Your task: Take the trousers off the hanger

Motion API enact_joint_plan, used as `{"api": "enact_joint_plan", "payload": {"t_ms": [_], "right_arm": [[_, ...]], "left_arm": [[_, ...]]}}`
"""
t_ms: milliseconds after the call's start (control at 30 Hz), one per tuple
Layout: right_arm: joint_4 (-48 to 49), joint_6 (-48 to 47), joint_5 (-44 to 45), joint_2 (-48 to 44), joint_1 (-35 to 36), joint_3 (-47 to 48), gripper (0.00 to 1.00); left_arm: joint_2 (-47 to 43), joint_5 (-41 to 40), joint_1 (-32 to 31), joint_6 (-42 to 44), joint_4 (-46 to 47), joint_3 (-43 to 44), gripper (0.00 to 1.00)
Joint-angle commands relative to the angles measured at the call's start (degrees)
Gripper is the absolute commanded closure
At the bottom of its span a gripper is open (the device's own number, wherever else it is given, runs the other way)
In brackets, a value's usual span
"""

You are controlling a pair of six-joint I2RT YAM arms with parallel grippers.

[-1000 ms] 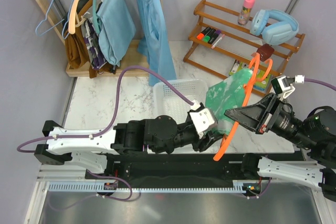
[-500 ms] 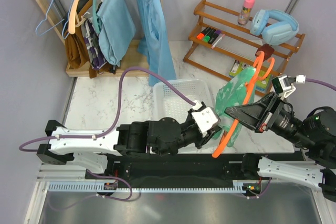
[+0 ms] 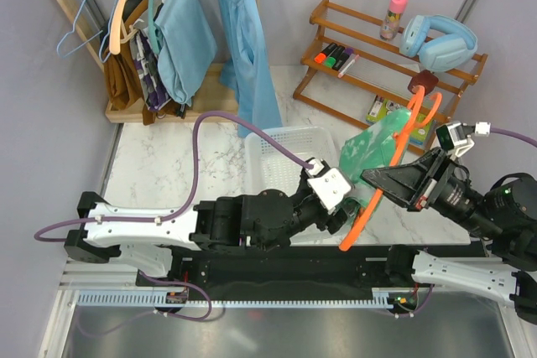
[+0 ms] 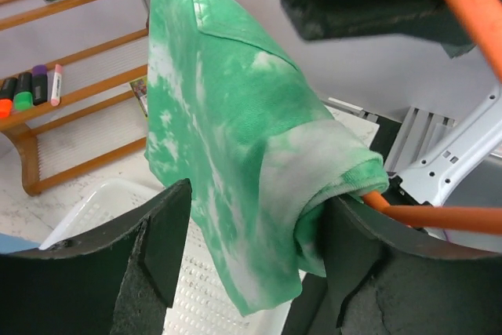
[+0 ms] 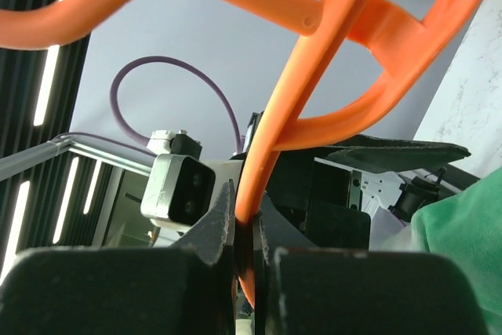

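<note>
Trousers (image 3: 375,144), green with white blotches, hung over a bar of the orange hanger (image 3: 357,225) and raised off the table, above the right edge of the white basket (image 3: 277,147); not yet off. Likely faults, left first: closing of the left gripper (image 4: 255,253) on the thin edge of the fold only, hence a slip of cloth out of the pads on the pull; closing on cloth and orange bar together, hence a tug on the hanger instead of the garment. Further right: bunching of the folded hem round the bar, hence a snag partway; twisting of the thin bar inside the right gripper (image 5: 245,229) under a sideways pull, hence a swing of the whole hanger or loss of it. Pose, left arm: stretched high above the table toward the right, jaws apart and straddling the hanging fold, contact of either pad with the cloth not clear. Pose, right arm: reaching in from the right edge toward the left, jaws pinched tight on the hanger's bar, hook end pointing away toward the wooden rack (image 3: 361,21).
</note>
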Motion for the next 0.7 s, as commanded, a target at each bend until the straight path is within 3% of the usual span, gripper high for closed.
{"api": "enact_joint_plan", "payload": {"t_ms": [0,300,667], "right_arm": [[10.05,1.31,-3.12,-2.37,0.38,1.18,1.0],[10.4,1.75,-1.81,-1.67,0.47,1.62,1.0],[10.49,1.75,1.44,-1.14,0.47,1.8,1.0]], "left_arm": [[-2.58,-0.38,0.4,1.44,4.88,-2.58,0.28],[-0.48,2.97,0.32,-0.23,4.71,-3.64,0.17],[-5.13,3.05,0.23,-5.51,4.7,-5.66,0.1]]}}
